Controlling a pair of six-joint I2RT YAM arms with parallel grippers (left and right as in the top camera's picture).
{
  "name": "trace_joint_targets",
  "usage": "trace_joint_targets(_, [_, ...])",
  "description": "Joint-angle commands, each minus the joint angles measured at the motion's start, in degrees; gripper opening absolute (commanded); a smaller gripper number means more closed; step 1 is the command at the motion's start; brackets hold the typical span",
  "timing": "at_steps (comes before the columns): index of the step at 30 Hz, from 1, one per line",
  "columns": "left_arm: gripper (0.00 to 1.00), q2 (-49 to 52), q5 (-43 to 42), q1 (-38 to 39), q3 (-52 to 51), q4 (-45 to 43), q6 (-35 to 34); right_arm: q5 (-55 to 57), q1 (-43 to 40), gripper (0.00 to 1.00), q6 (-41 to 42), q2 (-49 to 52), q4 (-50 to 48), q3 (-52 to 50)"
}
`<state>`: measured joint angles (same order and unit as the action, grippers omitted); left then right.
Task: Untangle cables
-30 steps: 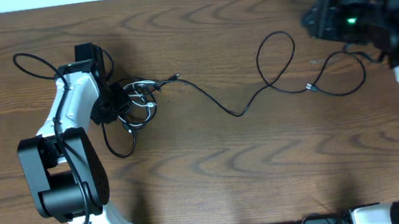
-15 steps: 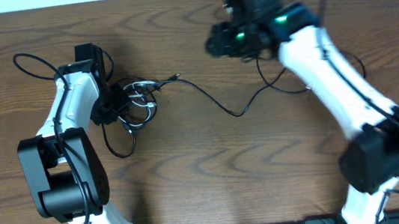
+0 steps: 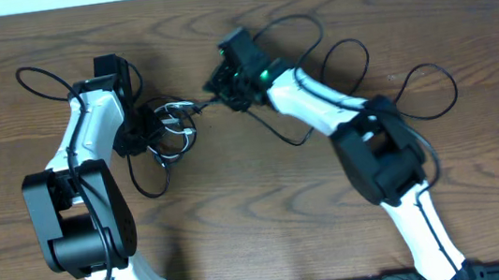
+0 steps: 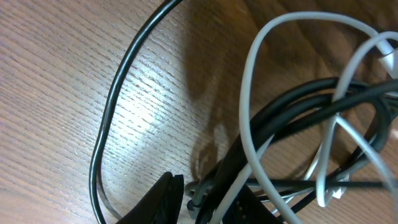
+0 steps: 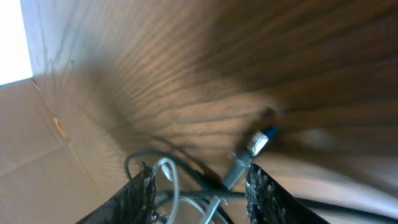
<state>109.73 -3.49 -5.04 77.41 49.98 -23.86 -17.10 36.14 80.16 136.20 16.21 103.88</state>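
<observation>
Cables bunched left-centre, well off table edges

Left wrist view: left gripper fingers mostly cut off at bottom edge; cables between jaws run out of frame. Right wrist view: right gripper blurred; plug ahead of jaws smeared. Overhead: both jaw gaps too small to read.

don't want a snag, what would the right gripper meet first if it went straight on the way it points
Probably the plug end of a black cable, just ahead between the right gripper's open fingers; the tangle of cables lies beyond. Depth is hard to judge.
</observation>
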Motion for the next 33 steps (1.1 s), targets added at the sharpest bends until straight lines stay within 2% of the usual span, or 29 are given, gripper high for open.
trace_joint_targets(1, [0.25, 0.5, 0.9, 0.13, -0.39, 0.28, -0.52, 1.29, 2.32, 0.43, 15.43, 2.86, -4.72, 0.57])
trace_joint_targets(4, [0.25, 0.5, -0.37, 0.13, -0.39, 0.28, -0.5, 4.85, 3.1, 0.4, 20.48, 3.56, -6.19, 0.57])
trace_joint_targets(8, [0.25, 0.5, -0.35, 0.13, -0.39, 0.31, -0.48, 7.52, 3.32, 0.36, 20.72, 3.56, -6.21, 0.57])
trace_joint_targets(11, [0.25, 0.5, -0.35, 0.13, -0.39, 0.28, -0.48, 4.33, 2.97, 0.3, 20.39, 3.34, -6.64, 0.59])
trace_joint_targets(14, [0.25, 0.5, -0.35, 0.13, -0.39, 0.28, -0.48, -0.11, 1.64, 0.24, 15.91, 2.73, -9.94, 0.61])
trace_joint_targets(17, [0.25, 0.5, -0.35, 0.13, -0.39, 0.28, -0.48, -5.22, 0.13, 0.22, 8.0, 1.86, -13.29, 0.61])
trace_joint_targets(20, [0.25, 0.5, -0.35, 0.13, -0.39, 0.28, -0.48, -7.63, -1.01, 0.2, -1.44, 1.01, -12.15, 0.63])
trace_joint_targets(21, [0.25, 0.5, -0.35, 0.13, -0.39, 0.31, -0.48, -8.5, -1.44, 0.15, -5.35, 0.59, -11.65, 0.63])
trace_joint_targets(24, [0.25, 0.5, -0.35, 0.13, -0.39, 0.33, -0.48, -10.12, -2.99, 0.13, -23.89, -1.05, -9.86, 0.85])
trace_joint_targets(25, [0.25, 0.5, -0.35, 0.13, -0.39, 0.31, -0.48, -10.73, -3.56, 0.13, -33.46, -2.23, -7.43, 1.31])
trace_joint_targets(26, [0.25, 0.5, -0.35, 0.13, -0.39, 0.31, -0.48, -10.1, -3.89, 0.15, -39.34, -3.1, -4.5, 1.64])
trace_joint_targets(27, [0.25, 0.5, -0.35, 0.13, -0.39, 0.28, -0.5, -9.75, -4.2, 0.23, -45.16, -4.13, -1.97, 1.77])
trace_joint_targets(28, [0.25, 0.5, -0.35, 0.13, -0.39, 0.26, -0.48, -9.88, -4.48, 0.4, -50.21, -4.79, -0.17, 1.77])
trace_joint_targets(29, [0.25, 0.5, -0.35, 0.13, -0.39, 0.26, -0.48, -9.88, -4.72, 0.47, -53.44, -5.35, 1.18, 1.77])
trace_joint_targets(30, [0.25, 0.5, -0.35, 0.13, -0.39, 0.26, -0.5, -10.14, -5.09, 0.32, -56.06, -5.81, 2.82, 1.77])
trace_joint_targets(31, [0.25, 0.5, -0.35, 0.13, -0.39, 0.28, -0.48, -11.26, -5.46, 0.34, -57.27, -6.43, 4.5, 1.77])
trace_joint_targets(32, [0.25, 0.5, -0.35, 0.13, -0.39, 0.26, -0.48, -13.31, -5.88, 0.4, -58.69, -6.82, 7.04, 1.77])
trace_joint_targets(33, [0.25, 0.5, -0.35, 0.13, -0.39, 0.28, -0.48, -15.15, -6.23, 0.38, -60.74, -7.21, 8.22, 1.77])
